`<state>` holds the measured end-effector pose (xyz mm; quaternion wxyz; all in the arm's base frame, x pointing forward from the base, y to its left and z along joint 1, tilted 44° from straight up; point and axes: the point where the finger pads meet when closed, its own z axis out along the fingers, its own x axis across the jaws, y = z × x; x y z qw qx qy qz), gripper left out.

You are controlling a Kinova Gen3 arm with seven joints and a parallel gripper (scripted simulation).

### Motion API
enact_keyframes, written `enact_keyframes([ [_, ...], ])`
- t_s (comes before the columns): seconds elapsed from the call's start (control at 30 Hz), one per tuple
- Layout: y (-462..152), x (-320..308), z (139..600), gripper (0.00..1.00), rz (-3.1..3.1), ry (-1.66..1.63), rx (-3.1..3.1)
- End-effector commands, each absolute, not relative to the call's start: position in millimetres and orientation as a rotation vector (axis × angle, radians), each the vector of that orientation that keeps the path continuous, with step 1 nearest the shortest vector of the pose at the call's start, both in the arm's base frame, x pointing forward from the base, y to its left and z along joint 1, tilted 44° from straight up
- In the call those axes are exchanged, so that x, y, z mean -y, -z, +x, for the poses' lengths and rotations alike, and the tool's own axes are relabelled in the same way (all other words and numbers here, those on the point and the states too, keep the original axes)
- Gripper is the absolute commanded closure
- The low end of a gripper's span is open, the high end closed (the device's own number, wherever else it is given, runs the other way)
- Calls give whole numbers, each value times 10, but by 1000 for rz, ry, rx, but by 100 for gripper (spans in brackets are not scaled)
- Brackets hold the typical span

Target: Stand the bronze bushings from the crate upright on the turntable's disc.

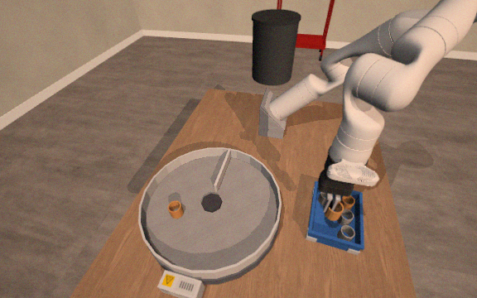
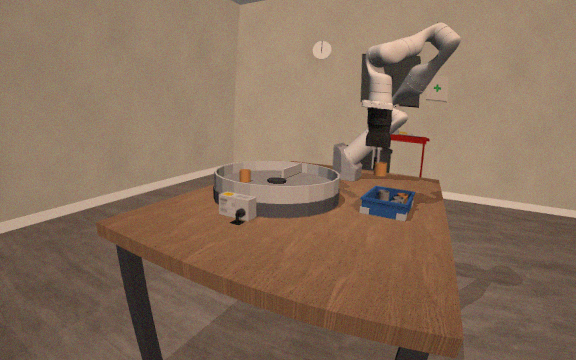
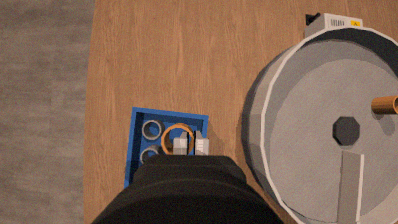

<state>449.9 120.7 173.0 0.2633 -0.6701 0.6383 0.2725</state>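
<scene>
My gripper is shut on the wall of a bronze bushing, held upright above the blue crate. Another bronze bushing lies in the crate, with steel bushings beside it; another steel bushing is near the crate's front. My hand hides part of the crate in the wrist view. One bronze bushing stands upright on the turntable's disc, away from the dark hub.
A raised rim surrounds the disc. A straight divider runs from the rim towards the hub. A control box stands beside the turntable. The crate is across a strip of table from the rim.
</scene>
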Motion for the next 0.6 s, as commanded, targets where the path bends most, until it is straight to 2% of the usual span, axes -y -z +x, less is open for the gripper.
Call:
enact_keyframes([
  [0.0,-1738,-1182,4491,100,-1816,-736,-1731],
  [0.57,-1501,-933,4401,100,-1815,-736,-1732],
])
